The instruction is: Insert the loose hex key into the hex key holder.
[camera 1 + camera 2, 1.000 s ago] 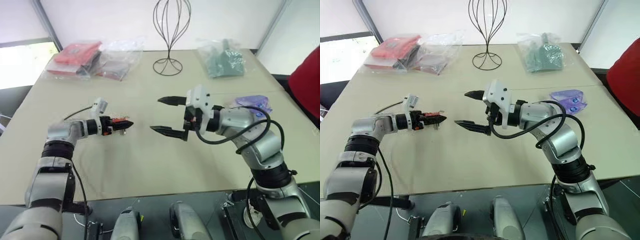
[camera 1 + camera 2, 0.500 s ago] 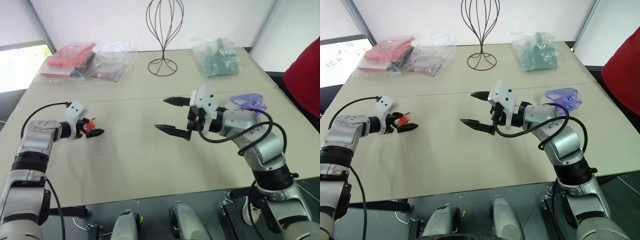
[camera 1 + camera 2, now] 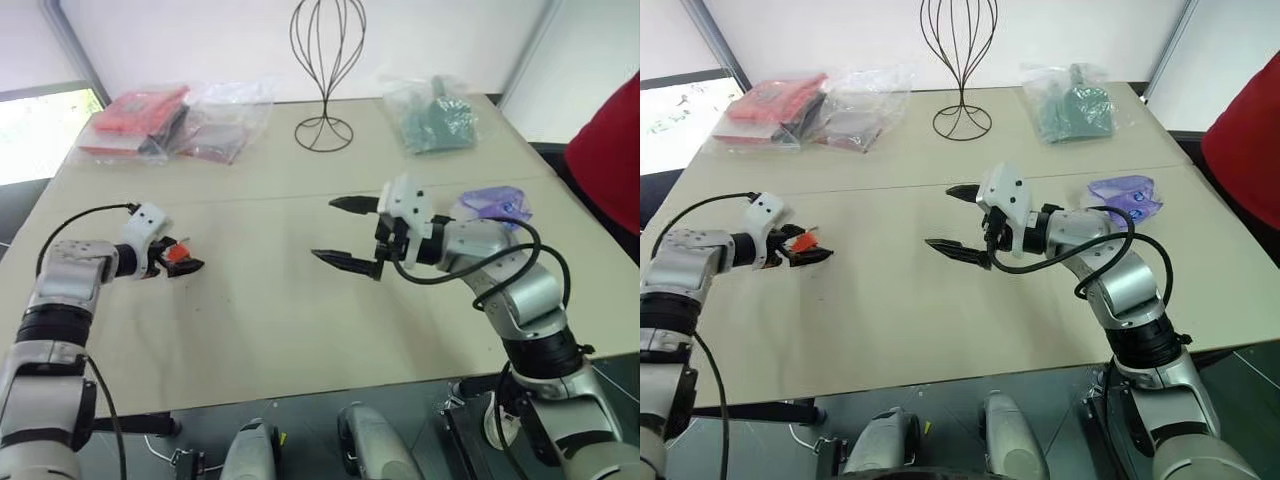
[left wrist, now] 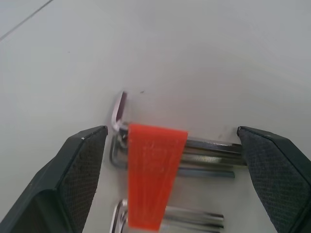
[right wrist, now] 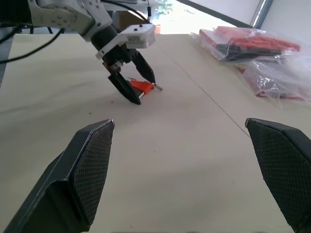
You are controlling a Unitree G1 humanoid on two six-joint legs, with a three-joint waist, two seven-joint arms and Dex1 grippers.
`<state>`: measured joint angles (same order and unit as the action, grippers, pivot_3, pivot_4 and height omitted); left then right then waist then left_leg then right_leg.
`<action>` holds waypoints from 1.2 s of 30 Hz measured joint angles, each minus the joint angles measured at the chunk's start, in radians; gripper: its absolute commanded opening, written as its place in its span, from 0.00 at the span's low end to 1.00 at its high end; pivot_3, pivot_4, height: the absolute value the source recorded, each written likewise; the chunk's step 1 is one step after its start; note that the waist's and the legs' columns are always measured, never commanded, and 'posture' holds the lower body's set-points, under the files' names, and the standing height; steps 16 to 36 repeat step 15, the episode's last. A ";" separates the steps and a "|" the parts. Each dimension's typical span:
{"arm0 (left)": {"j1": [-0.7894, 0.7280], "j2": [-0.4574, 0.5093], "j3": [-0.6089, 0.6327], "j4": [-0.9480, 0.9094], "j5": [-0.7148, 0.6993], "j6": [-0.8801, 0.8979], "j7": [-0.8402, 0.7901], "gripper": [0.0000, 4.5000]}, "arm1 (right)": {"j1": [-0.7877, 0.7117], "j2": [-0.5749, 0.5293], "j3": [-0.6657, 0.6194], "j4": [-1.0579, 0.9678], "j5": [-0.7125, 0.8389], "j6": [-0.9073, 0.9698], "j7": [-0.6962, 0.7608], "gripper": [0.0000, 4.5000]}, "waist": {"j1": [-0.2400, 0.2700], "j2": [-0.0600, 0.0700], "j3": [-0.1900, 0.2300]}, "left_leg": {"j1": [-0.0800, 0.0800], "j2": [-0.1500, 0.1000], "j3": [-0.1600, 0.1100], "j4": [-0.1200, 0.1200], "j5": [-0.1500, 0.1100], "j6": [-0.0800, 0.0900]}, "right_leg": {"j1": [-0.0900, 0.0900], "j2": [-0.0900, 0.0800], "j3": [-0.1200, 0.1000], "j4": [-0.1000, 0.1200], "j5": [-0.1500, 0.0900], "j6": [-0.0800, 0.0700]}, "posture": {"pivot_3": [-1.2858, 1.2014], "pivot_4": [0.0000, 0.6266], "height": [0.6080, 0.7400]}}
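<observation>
The left gripper (image 3: 185, 262) hovers low over the table (image 3: 270, 320) at about nine o'clock from the table's middle, its fingers spread wide. The holder (image 4: 153, 172), an orange-red block, sits between those fingers without either pad touching it in the left wrist view; it appears to lie on the table. Grey keys (image 4: 209, 150) stick out of one side of the block, and bent ends show at the other side. Whether one of them is the loose key cannot be told.

The right gripper (image 3: 345, 233) hangs above the table just to the three o'clock side of its middle, pointing toward nine o'clock, jaws wide and empty, well apart from the holder.

At twelve o'clock stands a wire stand (image 3: 323, 75). At eleven o'clock lie a red packet (image 3: 140, 112) and clear bags (image 3: 228, 120). At one o'clock lies a bag of green things (image 3: 438, 118). A purple packet (image 3: 492, 205) lies at three o'clock, behind the right arm. A person's red sleeve (image 3: 606, 150) shows past the table's three o'clock edge.
</observation>
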<state>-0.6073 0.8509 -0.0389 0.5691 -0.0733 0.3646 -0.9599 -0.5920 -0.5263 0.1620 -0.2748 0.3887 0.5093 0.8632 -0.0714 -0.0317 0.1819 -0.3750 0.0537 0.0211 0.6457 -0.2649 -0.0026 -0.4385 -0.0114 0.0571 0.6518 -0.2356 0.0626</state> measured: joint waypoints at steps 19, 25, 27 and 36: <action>0.238 -0.213 0.436 -0.574 -0.448 0.363 0.225 0.99 | 0.050 0.041 -0.011 0.011 -0.023 -0.026 -0.050 1.00 | 0.029 -0.001 0.000 | -0.016 -0.001 -0.001 0.005 0.000 0.000 | -0.011 -0.003 -0.002 -0.001 0.002 0.002 | 0.52 0.24 1.00; 0.238 -0.213 0.436 -0.574 -0.448 0.363 0.225 0.99 | 0.050 0.041 -0.011 0.011 -0.023 -0.026 -0.050 1.00 | 0.029 -0.001 0.000 | -0.016 -0.001 -0.001 0.005 0.000 0.000 | -0.011 -0.003 -0.002 -0.001 0.002 0.002 | 0.52 0.24 1.00; 0.238 -0.213 0.436 -0.574 -0.448 0.363 0.225 0.99 | 0.050 0.041 -0.011 0.011 -0.023 -0.026 -0.050 1.00 | 0.029 -0.001 0.000 | -0.016 -0.001 -0.001 0.005 0.000 0.000 | -0.011 -0.003 -0.002 -0.001 0.002 0.002 | 0.52 0.24 1.00; 0.238 -0.213 0.436 -0.574 -0.448 0.363 0.225 0.99 | 0.050 0.041 -0.011 0.011 -0.023 -0.026 -0.050 1.00 | 0.029 -0.001 0.000 | -0.016 -0.001 -0.001 0.005 0.000 0.000 | -0.011 -0.003 -0.002 -0.001 0.002 0.002 | 0.52 0.24 1.00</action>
